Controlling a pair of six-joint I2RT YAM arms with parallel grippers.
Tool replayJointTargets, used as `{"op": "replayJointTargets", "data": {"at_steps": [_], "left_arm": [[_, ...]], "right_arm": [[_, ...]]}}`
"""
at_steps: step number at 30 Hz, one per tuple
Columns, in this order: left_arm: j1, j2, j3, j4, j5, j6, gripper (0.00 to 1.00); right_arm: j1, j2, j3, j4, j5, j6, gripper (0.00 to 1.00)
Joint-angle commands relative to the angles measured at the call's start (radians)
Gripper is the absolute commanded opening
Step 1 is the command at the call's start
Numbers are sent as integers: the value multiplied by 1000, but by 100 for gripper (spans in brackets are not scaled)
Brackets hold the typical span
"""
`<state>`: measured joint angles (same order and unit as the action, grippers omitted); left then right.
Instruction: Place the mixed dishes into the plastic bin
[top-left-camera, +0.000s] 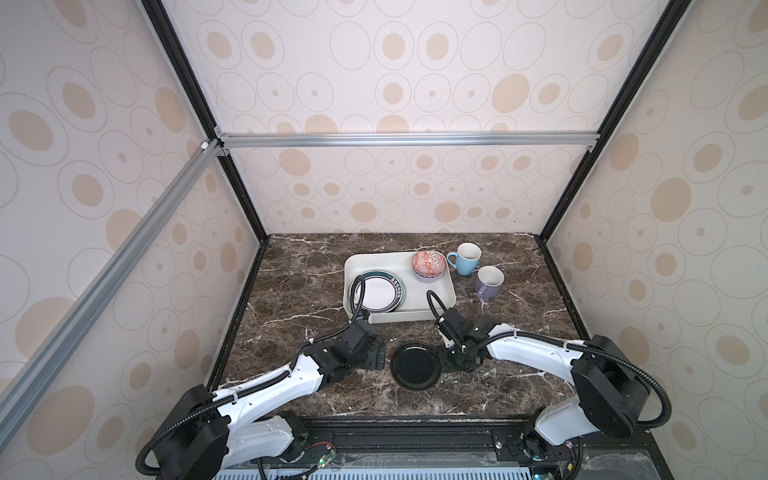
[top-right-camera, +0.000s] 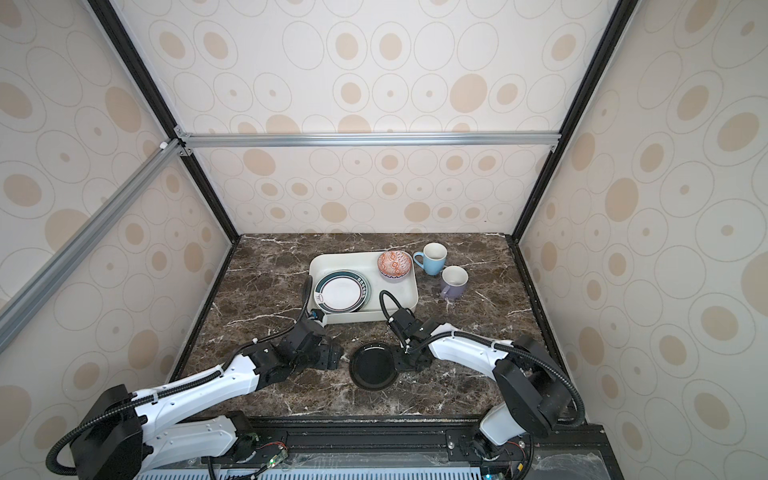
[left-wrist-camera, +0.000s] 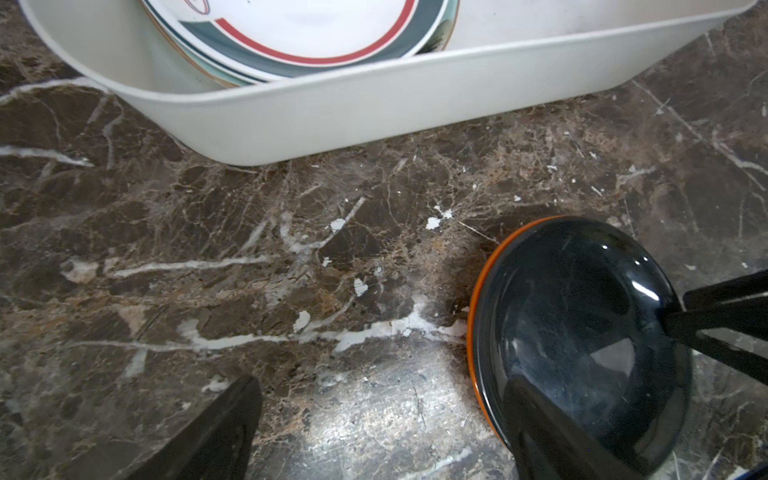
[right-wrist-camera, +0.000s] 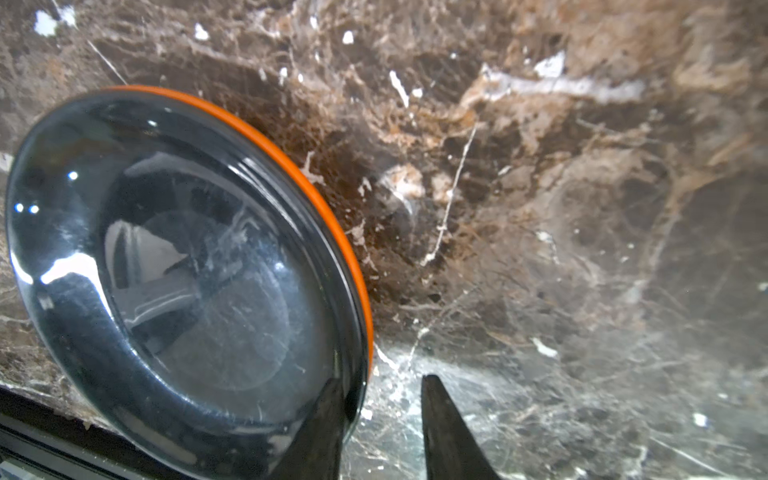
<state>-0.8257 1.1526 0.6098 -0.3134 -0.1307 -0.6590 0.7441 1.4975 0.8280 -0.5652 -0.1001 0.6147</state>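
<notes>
A black plate with an orange rim (top-left-camera: 415, 365) (top-right-camera: 373, 365) (left-wrist-camera: 582, 332) (right-wrist-camera: 187, 257) lies on the marble in front of the white plastic bin (top-left-camera: 432, 291) (top-right-camera: 399, 299) (left-wrist-camera: 374, 112). My right gripper (top-left-camera: 445, 360) (top-right-camera: 401, 359) (right-wrist-camera: 384, 380) is open and straddles the plate's right rim, one finger inside and one on the table outside. My left gripper (top-left-camera: 376, 359) (top-right-camera: 330, 358) (left-wrist-camera: 386, 415) stands wide open at the plate's left edge, one finger over the rim. Stacked plates (top-left-camera: 380, 293) (top-right-camera: 341, 293) (left-wrist-camera: 299, 29) and a red-patterned bowl (top-left-camera: 429, 264) (top-right-camera: 395, 262) are in the bin.
A light blue mug (top-left-camera: 465, 258) (top-right-camera: 432, 258) and a lavender mug (top-left-camera: 489, 282) (top-right-camera: 454, 282) stand upright on the table right of the bin. Patterned walls close in the table's left, right and back sides.
</notes>
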Motion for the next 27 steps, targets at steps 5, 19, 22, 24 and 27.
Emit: {"op": "replayJointTargets", "data": {"at_steps": [5, 19, 22, 24, 27], "left_arm": [[-125, 50, 27, -4, -65, -27, 88], [-184, 66, 3, 34, -61, -64, 88], [-186, 70, -4, 38, -60, -69, 87], [-185, 68, -10, 40, -65, -74, 88], [-185, 68, -10, 37, -71, -76, 88]], "right_arm": [[-5, 8, -4, -9, 1, 3, 34], [-14, 72, 47, 15, 6, -17, 27], [-17, 81, 54, 19, 11, -18, 22], [-17, 74, 59, 11, 21, -19, 19], [-18, 54, 74, -18, 44, -32, 16]]}}
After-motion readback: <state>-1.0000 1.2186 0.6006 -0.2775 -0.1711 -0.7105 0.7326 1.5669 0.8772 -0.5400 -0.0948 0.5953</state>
